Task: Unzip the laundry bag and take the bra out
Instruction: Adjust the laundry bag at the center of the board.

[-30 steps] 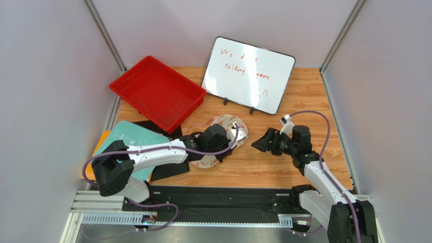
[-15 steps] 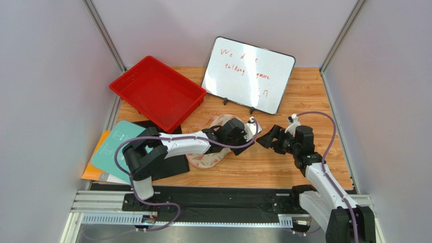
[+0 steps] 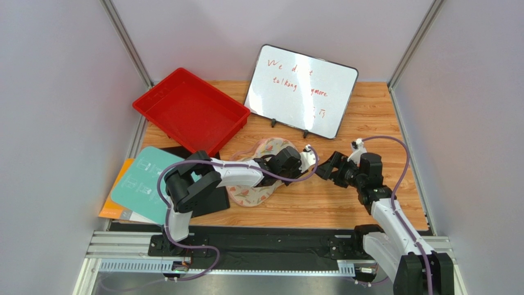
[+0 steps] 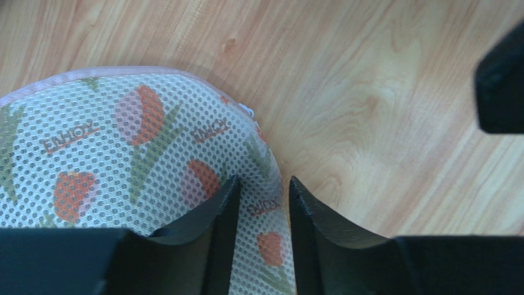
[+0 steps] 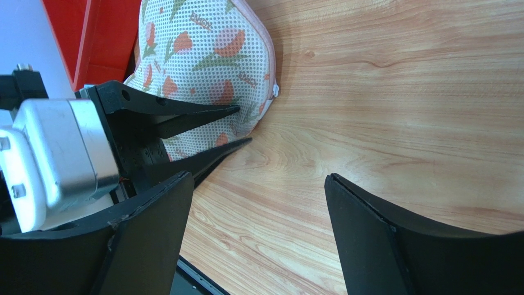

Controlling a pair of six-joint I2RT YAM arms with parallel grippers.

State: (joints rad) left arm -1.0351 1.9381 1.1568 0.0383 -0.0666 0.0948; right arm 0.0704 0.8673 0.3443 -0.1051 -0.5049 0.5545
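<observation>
The laundry bag (image 3: 249,193) lies flat on the wooden table, cream mesh with a red and green flower print and pink edging. Its right lobe fills the left half of the left wrist view (image 4: 123,135) and shows in the right wrist view (image 5: 203,43). My left gripper (image 3: 302,167) stands open astride the bag's right edge (image 4: 263,184), one finger (image 4: 209,212) over the mesh and the other over bare wood. A small white zip pull (image 5: 276,90) sits on that edge. My right gripper (image 3: 322,170) is open just right of the bag, with only wood between its fingers (image 5: 257,178). The bra is hidden.
A red tray (image 3: 190,114) stands at the back left. A whiteboard (image 3: 301,89) with red writing leans at the back centre. A teal sheet (image 3: 144,181) and a black block (image 3: 209,201) lie at the left, under the left arm.
The left arm has reached right across the bag to its right edge, and its jaws have gone from shut to apart. The right gripper has shifted slightly right and back.
</observation>
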